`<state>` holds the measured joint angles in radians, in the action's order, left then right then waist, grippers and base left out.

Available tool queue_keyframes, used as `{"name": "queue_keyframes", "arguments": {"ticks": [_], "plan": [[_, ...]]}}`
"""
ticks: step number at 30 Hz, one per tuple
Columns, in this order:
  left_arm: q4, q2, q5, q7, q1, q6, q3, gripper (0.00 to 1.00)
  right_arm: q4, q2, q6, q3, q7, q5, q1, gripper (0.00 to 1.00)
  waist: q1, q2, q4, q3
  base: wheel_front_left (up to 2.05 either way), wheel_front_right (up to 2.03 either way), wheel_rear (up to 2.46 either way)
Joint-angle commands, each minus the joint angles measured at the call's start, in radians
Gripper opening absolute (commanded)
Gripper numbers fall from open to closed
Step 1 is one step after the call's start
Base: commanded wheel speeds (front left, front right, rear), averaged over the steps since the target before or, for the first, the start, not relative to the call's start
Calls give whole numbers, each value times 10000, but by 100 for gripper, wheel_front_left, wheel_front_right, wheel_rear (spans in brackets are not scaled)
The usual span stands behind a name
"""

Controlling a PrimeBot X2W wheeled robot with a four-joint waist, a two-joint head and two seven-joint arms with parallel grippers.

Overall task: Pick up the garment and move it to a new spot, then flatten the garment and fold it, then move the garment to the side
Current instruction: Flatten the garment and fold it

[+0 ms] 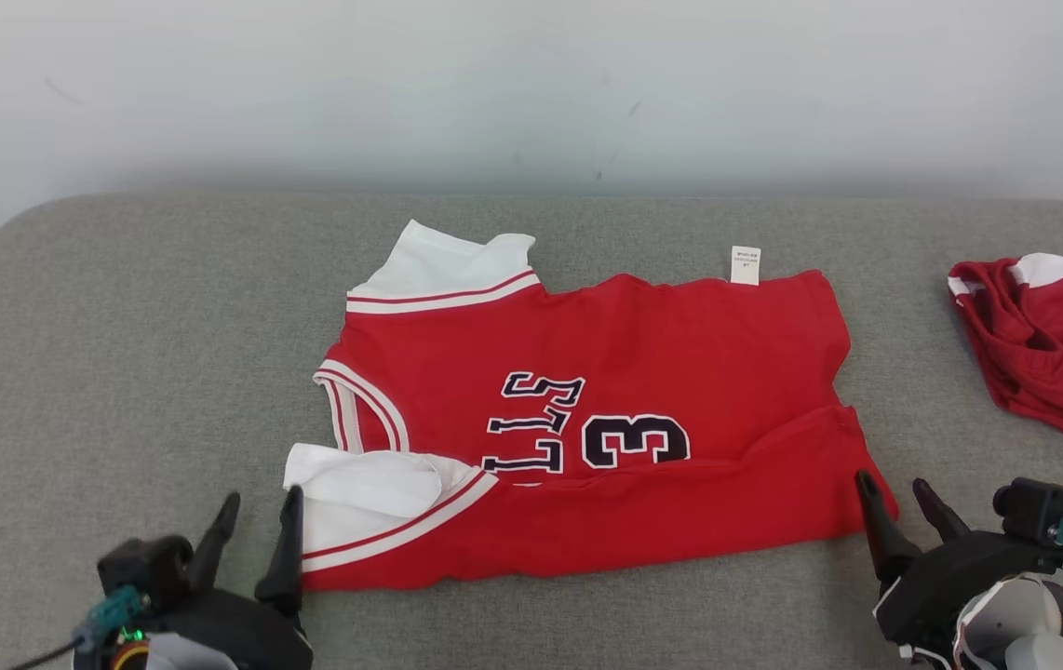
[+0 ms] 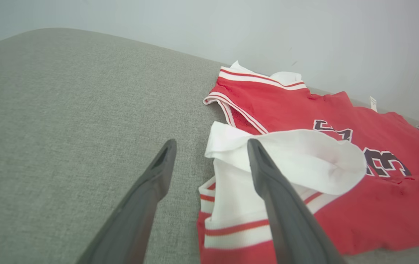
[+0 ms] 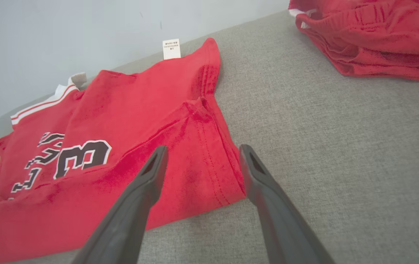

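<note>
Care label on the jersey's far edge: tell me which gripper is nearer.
Right. The right gripper is at the near hem corner, across the jersey from the label; the left gripper is by the white sleeve.

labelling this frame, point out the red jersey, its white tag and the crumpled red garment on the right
red jersey (image 1: pixel 699 344), head view, plain red cloth above the 3
white tag (image 1: pixel 746 264), head view, middle of the tag
crumpled red garment (image 1: pixel 1053 358), head view, its red middle folds
</note>
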<state>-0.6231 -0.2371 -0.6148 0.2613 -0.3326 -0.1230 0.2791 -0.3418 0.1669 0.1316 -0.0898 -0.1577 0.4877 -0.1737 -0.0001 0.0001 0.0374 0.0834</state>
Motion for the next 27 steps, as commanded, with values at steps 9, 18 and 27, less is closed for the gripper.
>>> {"name": "queue_keyframes", "arguments": {"ticks": [9,18,27], "plan": [[-126,395,476,32,1028,18,-359,100,-1159,355,-18,584,920,-898,-163,100,1,-1,76,165,0,0,0],[-985,749,571,33,715,-47,-223,100,-2530,416,-20,984,1253,-1059,-861,100,1,-1,128,282,0,0,0],[-1395,833,339,24,530,-51,-122,0,-3489,367,-20,1306,1762,-713,-1230,0,1,-1,153,156,0,0,0]]}}
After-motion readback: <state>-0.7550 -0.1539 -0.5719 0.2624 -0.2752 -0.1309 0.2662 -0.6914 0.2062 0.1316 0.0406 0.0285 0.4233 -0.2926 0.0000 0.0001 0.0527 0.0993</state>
